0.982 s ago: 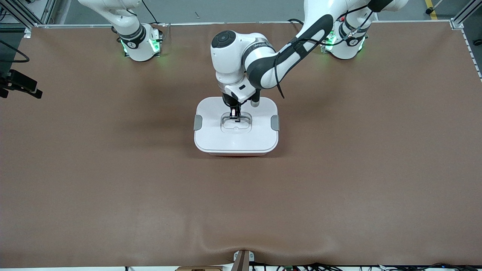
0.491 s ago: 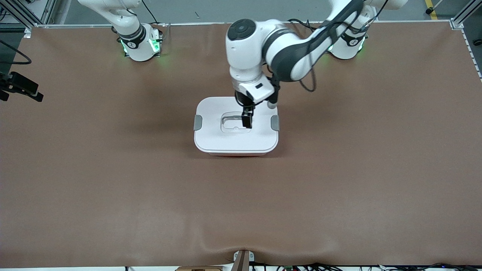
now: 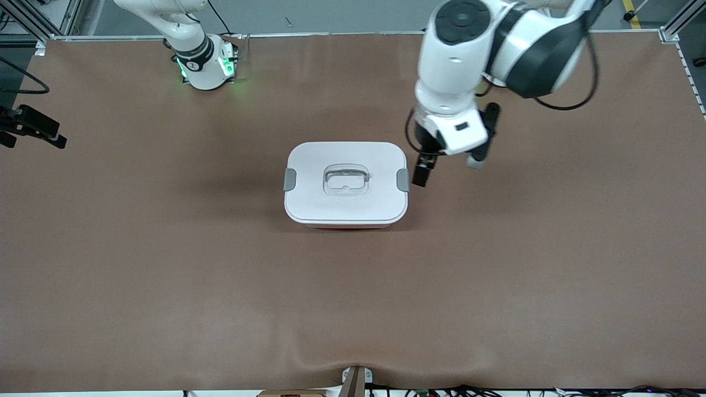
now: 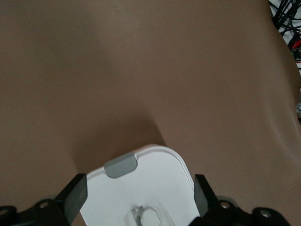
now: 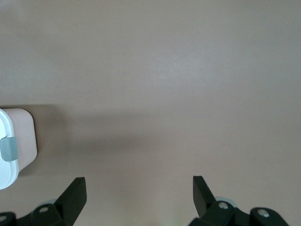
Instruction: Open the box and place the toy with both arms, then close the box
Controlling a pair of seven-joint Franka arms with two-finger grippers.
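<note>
The box stands mid-table with its white lid on. Its grey clips sit at the two ends and its clear handle in the lid's middle. My left gripper hangs open and empty in the air beside the clip at the left arm's end. The left wrist view shows its open fingers framing the lid and one clip. My right gripper is open and empty over bare table, with the box's end to one side. The toy is out of view.
The brown table mat spreads all round the box. The right arm's base stands at the edge farthest from the front camera. My black right gripper juts in at the right arm's end of the table.
My left gripper has left the lid's handle, risen and swung toward the left arm's end of the table. The box has not moved and its lid stays on.
</note>
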